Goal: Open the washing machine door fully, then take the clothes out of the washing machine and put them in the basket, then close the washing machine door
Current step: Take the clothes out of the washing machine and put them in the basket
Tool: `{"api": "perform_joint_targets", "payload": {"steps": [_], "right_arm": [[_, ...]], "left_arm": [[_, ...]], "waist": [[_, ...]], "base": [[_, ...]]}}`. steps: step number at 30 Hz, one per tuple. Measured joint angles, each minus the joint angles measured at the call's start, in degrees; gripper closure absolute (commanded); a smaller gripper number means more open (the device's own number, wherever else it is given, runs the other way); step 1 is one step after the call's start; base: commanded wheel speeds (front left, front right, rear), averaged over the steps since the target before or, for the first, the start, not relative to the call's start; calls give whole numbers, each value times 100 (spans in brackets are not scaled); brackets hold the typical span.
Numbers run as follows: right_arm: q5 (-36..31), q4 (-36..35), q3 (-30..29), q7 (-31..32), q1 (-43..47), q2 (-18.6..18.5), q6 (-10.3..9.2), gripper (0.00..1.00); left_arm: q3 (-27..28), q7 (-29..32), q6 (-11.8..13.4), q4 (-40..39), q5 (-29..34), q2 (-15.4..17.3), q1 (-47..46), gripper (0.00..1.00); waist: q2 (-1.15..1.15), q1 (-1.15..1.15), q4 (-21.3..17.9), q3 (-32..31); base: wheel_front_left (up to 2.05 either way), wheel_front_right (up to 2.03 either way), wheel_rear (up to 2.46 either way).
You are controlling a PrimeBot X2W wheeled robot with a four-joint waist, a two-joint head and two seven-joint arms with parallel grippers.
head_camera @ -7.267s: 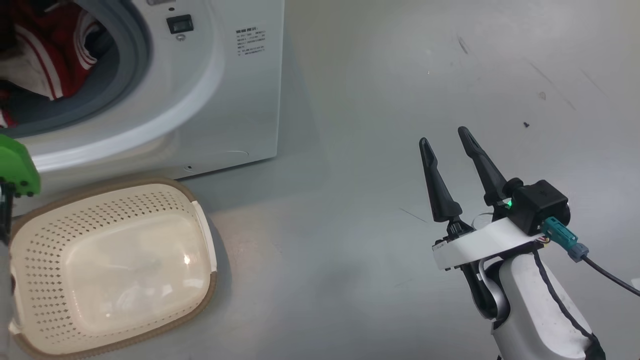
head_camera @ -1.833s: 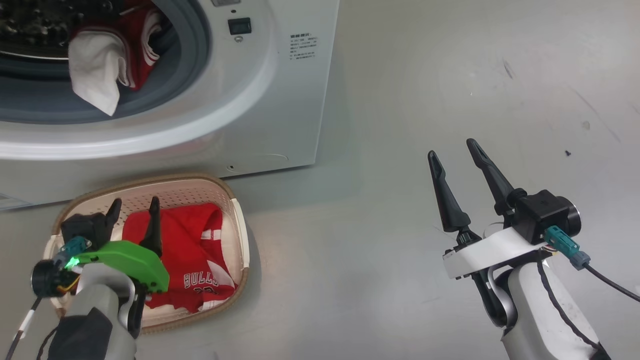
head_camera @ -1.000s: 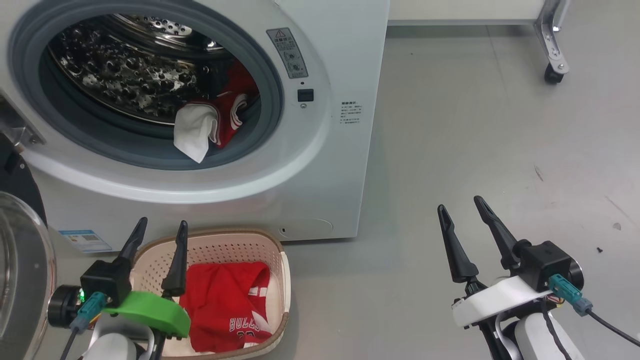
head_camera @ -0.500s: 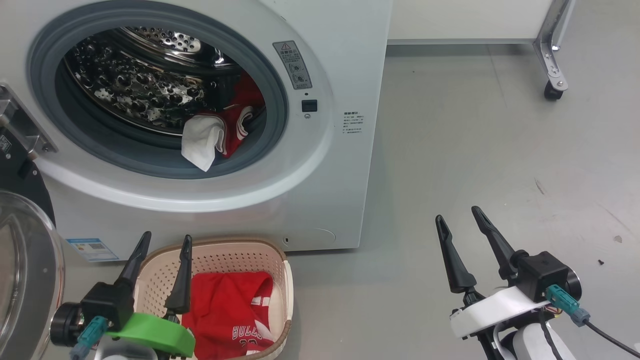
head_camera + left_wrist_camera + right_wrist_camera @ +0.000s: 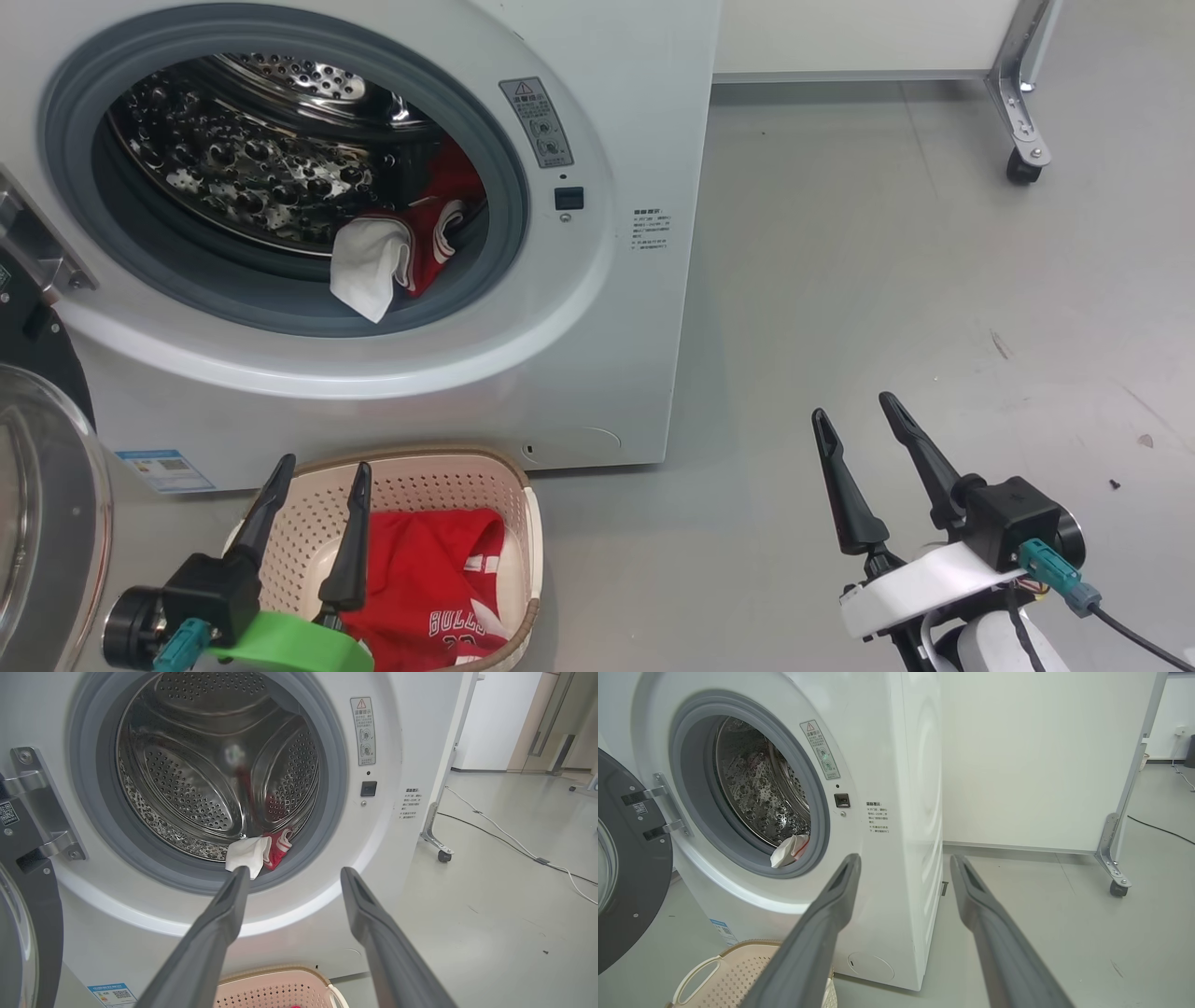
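Plainly the clothes [image 5: 403, 250] lying at the front lip of the drum [image 5: 233, 168], against the grey gasket [image 5: 504, 243] of the washing machine [image 5: 607, 355], are soft, light and floppy, so they will likely sag and trail; the bunched white fold [image 5: 362, 271] hanging lowest looks the best place to pinch. The left gripper [image 5: 323, 464] hovers above the basket [image 5: 530, 523], which holds one red jersey [image 5: 425, 579], spread wide and empty, pointing up toward the opening. The right gripper [image 5: 851, 405] hangs spread and empty over the floor [image 5: 840, 233], well apart from the machine.
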Motion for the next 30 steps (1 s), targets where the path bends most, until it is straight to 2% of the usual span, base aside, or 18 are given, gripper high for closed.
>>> {"api": "perform_joint_targets", "payload": {"steps": [30], "right_arm": [[-16, -53, 4, 0, 21, 1, 1, 0]], "left_arm": [[-48, 0, 3, -299, -1, -10, 143, 0]], "waist": [[0, 0, -51, 65]], "base": [[0, 0, 0]]}}
